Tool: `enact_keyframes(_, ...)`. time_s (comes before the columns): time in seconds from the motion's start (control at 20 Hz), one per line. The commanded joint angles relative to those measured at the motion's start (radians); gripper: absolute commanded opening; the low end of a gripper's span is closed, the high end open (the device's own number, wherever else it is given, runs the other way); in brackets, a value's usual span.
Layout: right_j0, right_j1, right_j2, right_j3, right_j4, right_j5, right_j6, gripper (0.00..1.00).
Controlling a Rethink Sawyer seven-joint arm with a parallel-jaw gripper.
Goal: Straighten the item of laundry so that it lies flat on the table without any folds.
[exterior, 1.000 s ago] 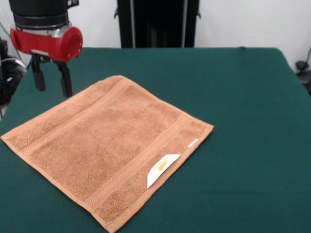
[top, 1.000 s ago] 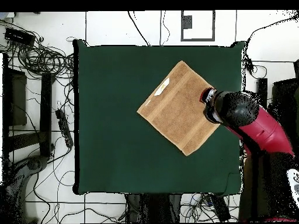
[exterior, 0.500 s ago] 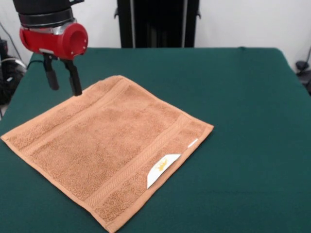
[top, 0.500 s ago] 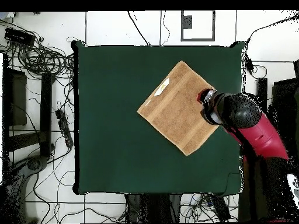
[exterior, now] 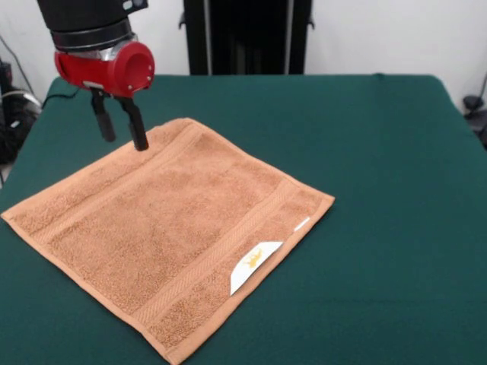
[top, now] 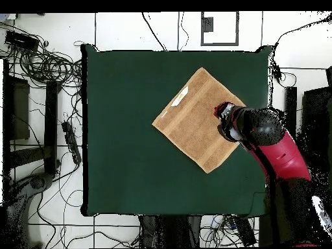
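Dark green cloth covers the table (exterior: 380, 152), which fills most of the front view and runs back to a pale wall with a black upright frame (exterior: 247, 36) behind its far edge. Nearest the camera lies the towel (exterior: 163, 232), an orange-tan terry square set cornerwise on the cloth, one corner reaching the bottom of the front view and another pointing toward the left edge. It lies spread out flat, with no fold visible across its face. Woven border bands run along two opposite sides. At the near right edge a white label (exterior: 253, 264) with a yellow mark sits turned up on the towel, and a small white tag (exterior: 302, 223) shows a little farther along the same edge.

Beyond the label, the towel's face rises to its far corner. Well above that far left edge hangs the gripper (exterior: 122, 135), below a red collar on the black arm. Its two dark fingers (exterior: 138, 129) point downward and stand slightly apart with nothing between them; the tips hang clear of the terry.

From overhead, the towel (top: 196, 120) sits in the table's (top: 130, 162) right half, with the arm's red body (top: 285, 159) coming in over the table's right edge.
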Motion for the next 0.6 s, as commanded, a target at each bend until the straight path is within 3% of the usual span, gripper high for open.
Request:
enact_keyframes(0.05,0.083,0.073,0.043,0.121,0.088,-0.005,0.367,1.00)
enact_keyframes(0.6,0.095,0.066,0.008,0.133,0.096,0.020,0.402,1.00)
